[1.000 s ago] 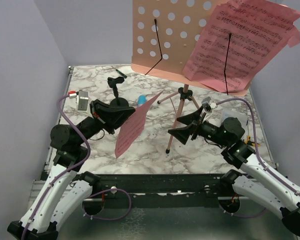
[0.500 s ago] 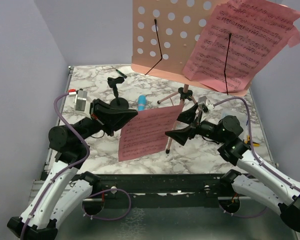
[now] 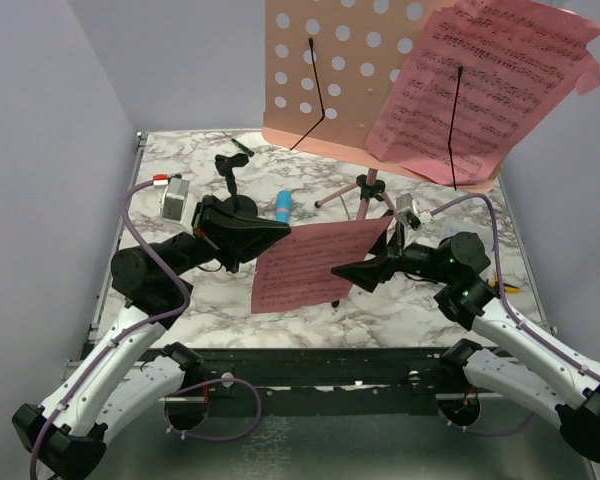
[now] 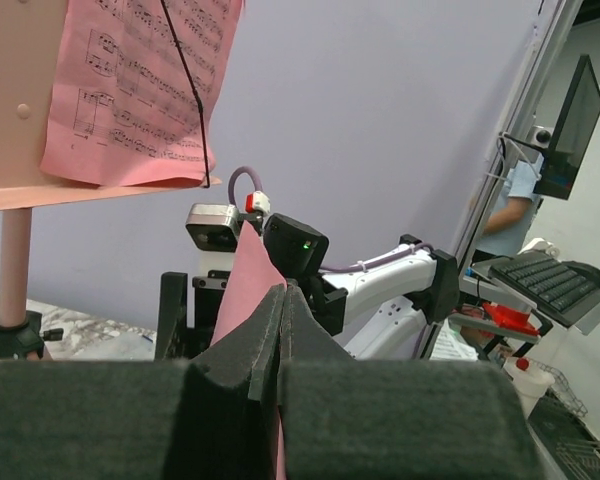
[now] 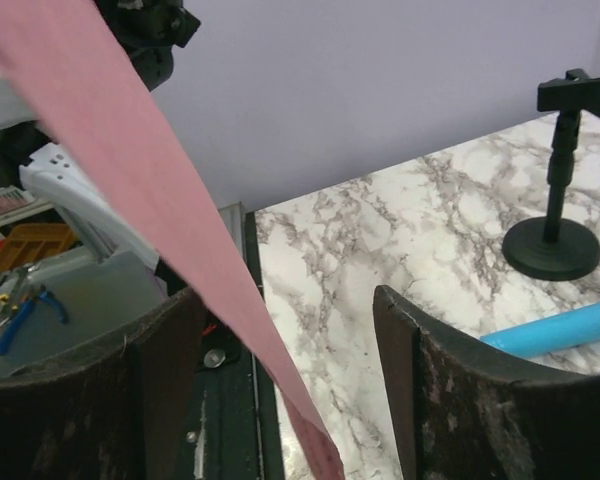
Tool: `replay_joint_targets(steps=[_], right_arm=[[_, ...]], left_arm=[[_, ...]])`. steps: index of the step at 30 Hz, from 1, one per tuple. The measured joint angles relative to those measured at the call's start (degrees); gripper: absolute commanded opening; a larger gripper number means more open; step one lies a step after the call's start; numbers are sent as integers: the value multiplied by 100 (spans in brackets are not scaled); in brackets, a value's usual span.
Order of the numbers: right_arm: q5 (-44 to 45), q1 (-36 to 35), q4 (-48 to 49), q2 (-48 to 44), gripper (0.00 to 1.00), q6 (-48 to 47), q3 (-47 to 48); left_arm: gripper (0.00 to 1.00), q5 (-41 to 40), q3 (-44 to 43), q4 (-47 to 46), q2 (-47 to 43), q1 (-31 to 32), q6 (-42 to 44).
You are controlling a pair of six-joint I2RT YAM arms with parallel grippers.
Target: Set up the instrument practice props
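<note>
Sheet-music page [image 3: 315,265] swung flatter, left claw [image 4: 285,295] pinching its edge, right claw [image 5: 282,300] spread

Robotics lab, monitor [image 4: 578,125], keyboard [image 4: 550,283] (desk beyond), tool tray [image 5: 25,245].

My right gripper [image 5: 285,300] is spread wide, a pink paper sheet [image 5: 130,150] slanting through it; beyond, a light-blue tube [image 5: 560,328] lies near a black round-based stand [image 5: 552,245].

Top camera looks down from behind; wrist cameras peer close past their fingers [image 4: 230,400]; all share the loose page [image 3: 315,265]
</note>
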State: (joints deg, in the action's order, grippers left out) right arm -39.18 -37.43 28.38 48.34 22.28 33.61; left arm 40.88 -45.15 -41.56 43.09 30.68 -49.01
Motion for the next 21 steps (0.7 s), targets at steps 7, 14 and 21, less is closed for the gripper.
replay_joint_targets(steps=[7, 14, 21], right_arm=[[-278, 0, 210, -39, 26, 197, 0], [-365, 0, 278, -229, 1, 315, 0], [-343, 0, 107, -503, 1, 225, 0]], left_arm=[[0, -203, 74, -160, 96, 96, 39], [0, -509, 289, -262, 101, 118, 96], [50, -828, 540, -337, 122, 122, 256]])
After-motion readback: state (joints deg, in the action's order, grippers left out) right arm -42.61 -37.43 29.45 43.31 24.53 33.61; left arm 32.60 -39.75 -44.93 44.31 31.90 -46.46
